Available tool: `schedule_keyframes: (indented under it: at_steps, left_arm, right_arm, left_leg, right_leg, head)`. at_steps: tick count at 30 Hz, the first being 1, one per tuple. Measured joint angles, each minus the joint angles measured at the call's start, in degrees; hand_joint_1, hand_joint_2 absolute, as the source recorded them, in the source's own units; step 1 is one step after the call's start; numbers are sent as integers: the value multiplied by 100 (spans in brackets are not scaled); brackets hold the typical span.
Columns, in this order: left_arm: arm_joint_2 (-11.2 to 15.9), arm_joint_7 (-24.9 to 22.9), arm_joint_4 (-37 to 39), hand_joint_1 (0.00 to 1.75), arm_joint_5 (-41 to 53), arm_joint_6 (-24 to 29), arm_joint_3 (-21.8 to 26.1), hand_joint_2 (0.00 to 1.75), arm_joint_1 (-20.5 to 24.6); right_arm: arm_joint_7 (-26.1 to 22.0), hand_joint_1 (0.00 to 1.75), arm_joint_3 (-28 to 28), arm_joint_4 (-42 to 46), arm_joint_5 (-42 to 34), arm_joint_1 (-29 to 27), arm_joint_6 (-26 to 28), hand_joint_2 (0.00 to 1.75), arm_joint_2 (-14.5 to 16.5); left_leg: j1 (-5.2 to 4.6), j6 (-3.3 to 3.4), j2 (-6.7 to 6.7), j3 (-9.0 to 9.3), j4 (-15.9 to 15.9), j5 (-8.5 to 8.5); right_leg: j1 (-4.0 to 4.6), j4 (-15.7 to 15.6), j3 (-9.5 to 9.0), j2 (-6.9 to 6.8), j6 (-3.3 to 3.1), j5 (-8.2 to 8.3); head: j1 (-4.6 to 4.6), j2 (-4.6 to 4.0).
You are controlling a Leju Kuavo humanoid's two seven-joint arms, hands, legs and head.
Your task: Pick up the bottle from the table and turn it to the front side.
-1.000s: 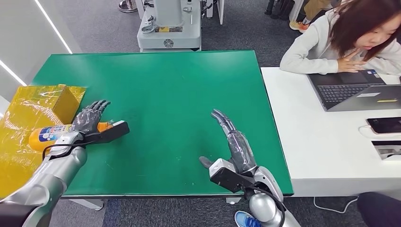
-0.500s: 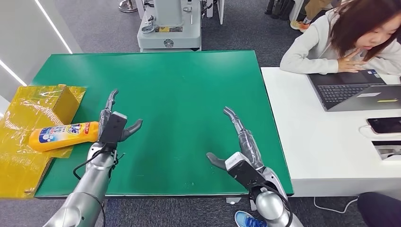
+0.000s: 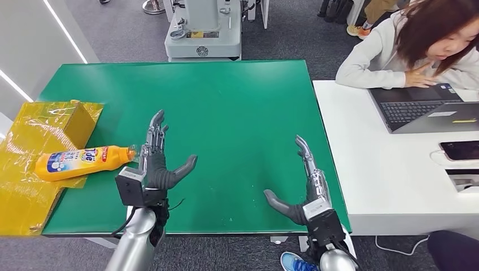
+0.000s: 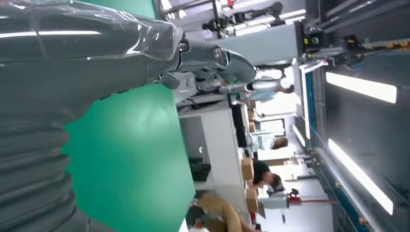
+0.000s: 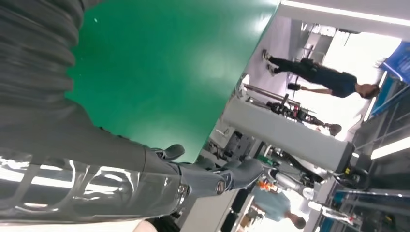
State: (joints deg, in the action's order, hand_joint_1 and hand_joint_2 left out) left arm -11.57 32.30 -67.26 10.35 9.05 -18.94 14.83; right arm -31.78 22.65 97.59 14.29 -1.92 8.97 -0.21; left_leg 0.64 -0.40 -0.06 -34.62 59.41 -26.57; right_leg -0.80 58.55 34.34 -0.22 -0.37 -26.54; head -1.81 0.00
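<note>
The left hand [image 3: 155,164] has let go of the bottle [image 3: 85,161] and moved away to its right; the bottle lies on its side at the bench [image 3: 226,101] edge, label up, so the turning seems done. Both hands are empty, fingers spread, the right hand [image 3: 302,189] raised near the front edge.

A green-topped bench [image 3: 226,107] stands on dark grey carpet [image 3: 118,28]. Beside it on one side stands a white desk [image 3: 361,169] carrying an open laptop [image 3: 423,110] and a phone [image 3: 458,149]; a person in a pale sweater [image 3: 390,53] sits at it. Behind the bench stands a grey machine base [image 3: 202,31]. A pale wall with bright diagonal light strips [image 3: 65,31] borders the other side. Long ceiling lights [image 4: 360,87] glow overhead.
</note>
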Motion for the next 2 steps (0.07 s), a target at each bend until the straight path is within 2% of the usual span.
schedule_keyframes:
  at_steps: [2]
  left_arm:
    - [2,-12,-172,0,-74,-35,-136,175,-114]
  right_arm:
    - [-15,0,-22,59,-121,-71,-62,175,21]
  left_leg:
    - [0,0,0,1,0,0]
  right_leg:
    - [0,0,-1,-1,0,0]
  head:
    - [0,0]
